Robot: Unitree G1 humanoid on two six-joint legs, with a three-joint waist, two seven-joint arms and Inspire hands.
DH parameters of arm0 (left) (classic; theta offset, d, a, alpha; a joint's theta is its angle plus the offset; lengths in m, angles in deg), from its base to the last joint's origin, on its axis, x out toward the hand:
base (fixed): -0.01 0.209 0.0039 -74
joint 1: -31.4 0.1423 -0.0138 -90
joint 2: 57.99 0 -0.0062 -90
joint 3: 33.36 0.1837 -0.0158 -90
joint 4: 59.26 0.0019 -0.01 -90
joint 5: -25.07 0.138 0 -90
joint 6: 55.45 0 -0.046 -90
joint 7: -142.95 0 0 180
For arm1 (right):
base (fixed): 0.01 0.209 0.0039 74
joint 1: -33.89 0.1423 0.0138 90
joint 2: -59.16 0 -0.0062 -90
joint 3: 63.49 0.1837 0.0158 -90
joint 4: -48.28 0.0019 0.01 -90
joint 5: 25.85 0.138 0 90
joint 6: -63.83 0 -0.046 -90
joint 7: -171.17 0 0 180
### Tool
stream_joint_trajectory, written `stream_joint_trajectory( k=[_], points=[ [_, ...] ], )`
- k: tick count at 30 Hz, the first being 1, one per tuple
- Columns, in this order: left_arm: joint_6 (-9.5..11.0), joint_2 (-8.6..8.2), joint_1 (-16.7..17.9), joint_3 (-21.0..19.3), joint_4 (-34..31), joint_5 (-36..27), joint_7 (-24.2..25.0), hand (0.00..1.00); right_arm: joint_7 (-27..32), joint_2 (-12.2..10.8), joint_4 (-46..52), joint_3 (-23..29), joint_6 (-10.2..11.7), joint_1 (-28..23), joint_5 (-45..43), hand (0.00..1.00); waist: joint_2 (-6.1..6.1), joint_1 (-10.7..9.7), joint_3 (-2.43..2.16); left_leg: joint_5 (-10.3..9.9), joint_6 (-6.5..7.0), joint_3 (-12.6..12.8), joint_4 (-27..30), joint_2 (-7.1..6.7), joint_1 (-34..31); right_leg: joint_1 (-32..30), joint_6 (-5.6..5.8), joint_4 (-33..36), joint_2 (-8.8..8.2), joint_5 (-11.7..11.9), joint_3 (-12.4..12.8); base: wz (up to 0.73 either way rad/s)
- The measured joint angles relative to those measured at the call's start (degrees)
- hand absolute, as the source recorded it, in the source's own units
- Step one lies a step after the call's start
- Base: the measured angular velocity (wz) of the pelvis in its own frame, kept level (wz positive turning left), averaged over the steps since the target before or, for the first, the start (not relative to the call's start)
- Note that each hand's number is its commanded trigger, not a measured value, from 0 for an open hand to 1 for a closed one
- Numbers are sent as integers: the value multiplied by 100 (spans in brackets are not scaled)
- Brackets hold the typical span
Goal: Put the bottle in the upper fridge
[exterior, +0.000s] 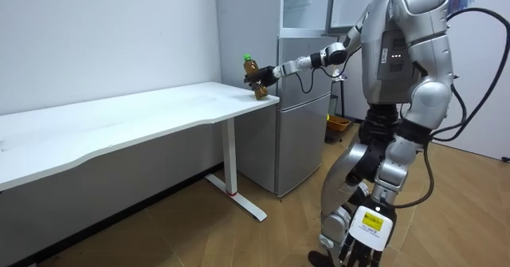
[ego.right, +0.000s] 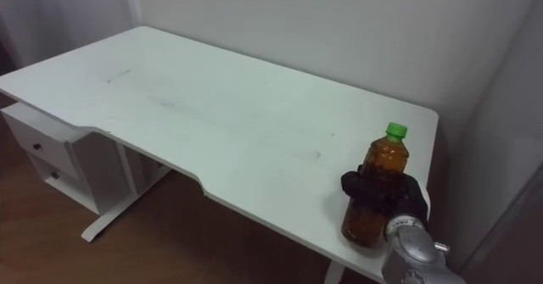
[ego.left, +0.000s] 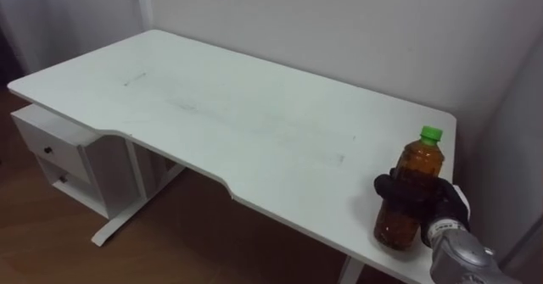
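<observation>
From the left eye view, I have the bottle [ego.left: 420,158] at about 4 o'clock. It stands upright at the near right corner of the white table [ego.left: 212,106], with brown liquid inside and a green cap. I cannot read any writing on it. My right hand [ego.left: 420,197] comes in from 5 o'clock, and its dark fingers are wrapped round the bottle's middle. I cannot tell whether the base rests on the tabletop or sits just above it. A white drawer unit [ego.left: 59,153] sits under the table at 9 o'clock.

In the room view, the robot stands at 3 o'clock beside the table's end. Its right arm is stretched out level toward 12 o'clock, where the right hand [exterior: 260,77] grips the bottle [exterior: 250,66] over the table corner. The grey fridge [exterior: 303,123] stands just behind that corner. The left hand [exterior: 358,235] hangs low between 4 and 5 o'clock, and I cannot tell whether it is open or closed.

The right eye view puts the bottle [ego.right: 382,161] at 4 o'clock, with the right hand [ego.right: 386,195] clasped round it.
</observation>
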Motion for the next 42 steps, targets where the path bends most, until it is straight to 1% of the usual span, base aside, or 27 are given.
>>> stream_joint_trajectory(
  k=[1,3,5,7,9,10,12,14,15,16,17,18,19,20,22,23,25,26,28,30,31,33,35,37,39,40,42],
  points=[
    [-1,2,7,-97,-4,0,3,0,10,1,99,92,-48,0,3,100,-1,-25,-1,17,24,3,-19,0,21,42,1,-13,2,1,0,0],
    [-4,4,52,-216,-4,0,-5,0,2,1,310,106,-48,0,33,100,2,-116,-7,29,35,9,-46,0,89,117,10,-59,5,6,-5,0],
    [-1,11,75,-245,21,-10,-16,0,-7,3,504,106,-48,-7,32,100,-9,-181,-22,31,38,33,-132,0,217,196,20,-92,-2,12,-6,-3],
    [16,18,111,-312,64,-10,-30,0,-36,42,927,106,-49,-165,15,100,-64,-273,-80,31,38,38,-212,-1,331,287,23,-121,-2,14,-5,0],
    [24,-2,265,-413,73,-11,-76,0,-243,165,1776,106,-47,-637,16,100,-129,-352,-155,25,42,56,-348,0,583,524,54,-301,29,33,13,-2],
    [24,-19,344,-462,65,-10,-109,0,-297,167,2131,106,-48,-777,-3,100,-138,-444,-171,19,42,63,-386,1,678,622,65,-362,42,41,7,-5],
    [24,-25,398,-515,49,-6,-143,0,-357,178,2565,107,-47,-906,-42,100,-139,-574,-184,1,36,67,-409,4,753,741,69,-436,64,45,14,-3],
    [30,-26,389,-637,48,0,-145,0,-438,200,2788,133,-50,-925,-314,100,-127,-671,-200,2,34,98,-432,10,805,798,70,-489,77,45,49,-7],
    [37,-27,385,-727,48,-2,-146,0,-448,242,2924,133,-55,-925,-552,100,-101,-723,-216,1,34,121,-443,16,837,820,70,-488,78,45,78,-18],
    [34,-33,387,-776,52,-3,-161,0,-462,324,3052,133,-69,-926,-685,100,-79,-718,-229,2,35,195,-493,27,918,843,71,-485,79,45,170,-24],
    [34,-50,408,-835,53,-3,-165,0,-484,379,3122,133,-106,-925,-692,100,-62,-714,-241,2,36,223,-539,28,973,862,75,-487,78,47,206,-31],
    [28,-64,433,-896,86,-12,-175,0,-504,487,3276,133,-169,-925,-690,100,-45,-727,-249,2,38,271,-605,32,1081,891,81,-485,76,51,260,-29],
    [24,-77,460,-969,116,-14,-175,0,-513,588,3425,135,-177,-926,-685,100,-38,-752,-246,0,39,309,-661,38,1184,952,82,-495,76,51,293,-24],
    [14,-79,474,-976,127,-16,-176,0,-517,633,3502,145,-177,-926,-664,100,-37,-771,-246,-1,39,323,-685,41,1226,977,82,-493,76,51,326,-18],
    [8,-110,496,-994,184,-9,-175,0,-565,642,3713,297,-177,-926,-642,100,-34,-862,-242,-1,39,340,-740,40,1341,1065,85,-518,79,54,330,-7],
    [10,-148,472,-1046,245,-2,-175,0,-577,642,3848,418,-176,-926,-658,100,-27,-919,-240,-2,38,342,-740,41,1369,1109,91,-549,88,58,332,-3],
    [15,-216,408,-1215,369,0,-174,0,-621,641,4041,700,-176,-927,-660,100,-31,-961,-236,-5,34,365,-749,56,1408,1146,93,-595,141,81,371,-7],
    [7,-217,406,-1226,372,16,-173,0,-615,644,4084,761,-176,-928,-660,100,-37,-994,-239,-5,33,375,-756,62,1413,1143,93,-607,162,93,416,-12],
    [-17,-214,435,-1318,364,153,-174,0,-553,746,4313,842,-177,-927,-642,100,-55,-1034,-251,-14,-6,473,-810,102,1437,1134,82,-682,182,137,567,-21],
    [-30,-202,477,-1361,356,146,-174,0,-567,819,4498,849,-177,-927,-675,100,-66,-1064,-256,2,6,517,-836,122,1455,1133,70,-696,193,159,600,-17],
    [-32,-202,486,-1390,355,133,-174,0,-609,847,4591,906,-206,-927,-693,100,-88,-1168,-263,8,9,517,-850,123,1467,1133,70,-694,196,159,606,-4],
    [-26,-204,504,-1467,354,135,-173,0,-628,891,4743,1002,-282,-927,-691,100,-134,-1244,-264,15,0,534,-900,128,1515,1150,69,-698,238,159,622,-3],
    [3,-204,513,-1480,379,135,-173,0,-627,1053,4877,1046,-296,-927,-690,100,-173,-1309,-273,15,-3,551,-927,134,1541,1168,67,-712,251,161,639,-6],
    [36,-203,514,-1506,418,134,-173,0,-625,1235,5003,1140,-296,-927,-691,100,-217,-1361,-256,12,-8,585,-961,140,1613,1257,66,-790,265,165,656,-6],
    [75,-203,503,-1575,461,135,-174,0,-603,1317,5072,1234,-296,-927,-692,100,-238,-1389,-262,-5,-17,617,-966,156,1634,1261,64,-790,269,167,660,-11],
    [119,-197,499,-1614,502,135,-181,0,-600,1338,5129,1318,-296,-927,-691,100,-249,-1405,-259,-12,-20,627,-966,163,1644,1267,63,-791,273,167,660,-7],
    [129,-194,486,-1680,577,140,-201,0,-581,1338,5174,1464,-295,-927,-694,100,-275,-1454,-249,-18,-24,690,-968,185,1677,1274,58,-791,275,171,672,-10]
  ],
)
